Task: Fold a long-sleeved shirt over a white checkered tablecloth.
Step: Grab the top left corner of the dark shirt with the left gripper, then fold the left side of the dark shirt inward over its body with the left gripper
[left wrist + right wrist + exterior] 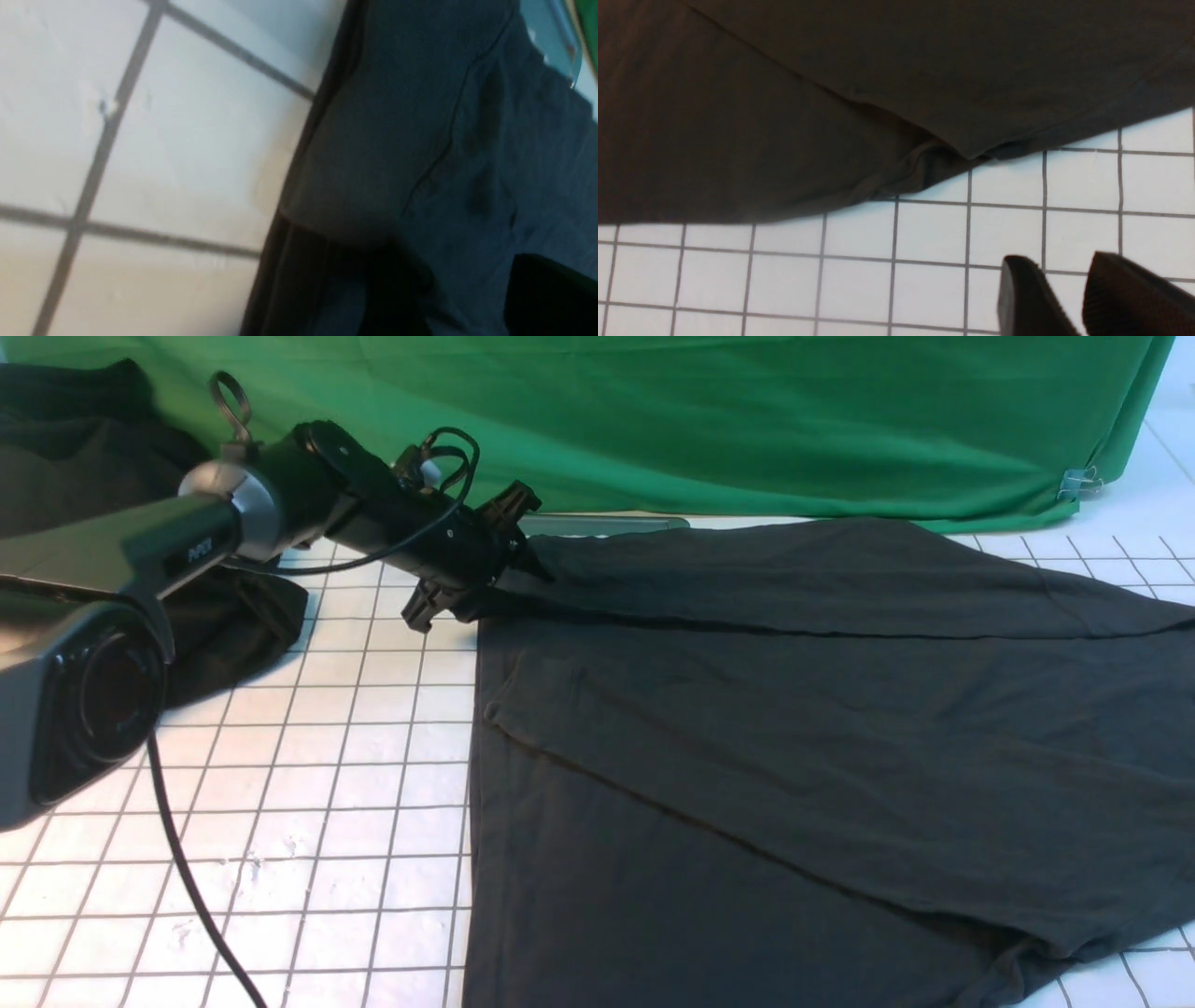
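Note:
The charcoal long-sleeved shirt point(794, 728) lies spread flat on the white checkered tablecloth point(355, 756), filling the middle and right; its logo is not visible. My left gripper point(471, 602) is down at the shirt's far left corner. In the left wrist view the shirt point(420, 116) lies between the spread dark fingers of the left gripper point(462, 298), beside bare tablecloth point(163, 140). The right gripper point(1057, 259) is open and empty. It hovers over bare tablecloth point(878, 270) just off a folded edge of the shirt point(784, 93). The front view does not show it.
A heap of plain black cloth point(233, 635) lies at the far left, under the left arm. A green cloth point(653, 420) hangs across the back, held by a clip point(1078, 481). A metal bar point(597, 525) lies along its foot.

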Motion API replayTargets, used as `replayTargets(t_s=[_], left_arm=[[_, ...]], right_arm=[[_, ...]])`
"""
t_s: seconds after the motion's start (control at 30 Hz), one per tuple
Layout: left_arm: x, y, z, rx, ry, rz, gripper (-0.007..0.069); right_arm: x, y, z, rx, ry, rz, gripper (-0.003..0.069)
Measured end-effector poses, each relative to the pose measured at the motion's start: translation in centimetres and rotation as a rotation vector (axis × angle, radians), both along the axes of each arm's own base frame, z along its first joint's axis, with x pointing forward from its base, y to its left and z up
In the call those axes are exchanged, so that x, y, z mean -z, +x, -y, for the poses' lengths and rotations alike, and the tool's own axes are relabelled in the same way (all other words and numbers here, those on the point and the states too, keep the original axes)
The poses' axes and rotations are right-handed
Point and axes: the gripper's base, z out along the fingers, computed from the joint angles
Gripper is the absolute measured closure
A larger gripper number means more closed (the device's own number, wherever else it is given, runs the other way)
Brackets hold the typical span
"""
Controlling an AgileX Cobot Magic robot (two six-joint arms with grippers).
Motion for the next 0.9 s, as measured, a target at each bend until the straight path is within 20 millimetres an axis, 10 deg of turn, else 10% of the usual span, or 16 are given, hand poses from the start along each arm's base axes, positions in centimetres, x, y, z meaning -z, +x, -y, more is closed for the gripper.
replayTargets(t_s=[0.3, 0.53, 0.9], left_arm=[[1.2, 0.5, -0.1, -0.052, -0.032, 0.001, 0.0354], [1.3, 0.4, 0.1, -0.023, -0.036, -0.006, 0.0585], [-10.9, -3.3, 1.0, 0.168, -0.046, 0.131, 0.0613]], right_arm=[[0.0, 0.1, 0.0, 0.008, 0.005, 0.007, 0.0461], [-0.1, 0.1, 0.0, 0.018, 0.013, 0.007, 0.0459], [-0.1, 0.1, 0.0, 0.021, 0.013, 0.007, 0.0449]])
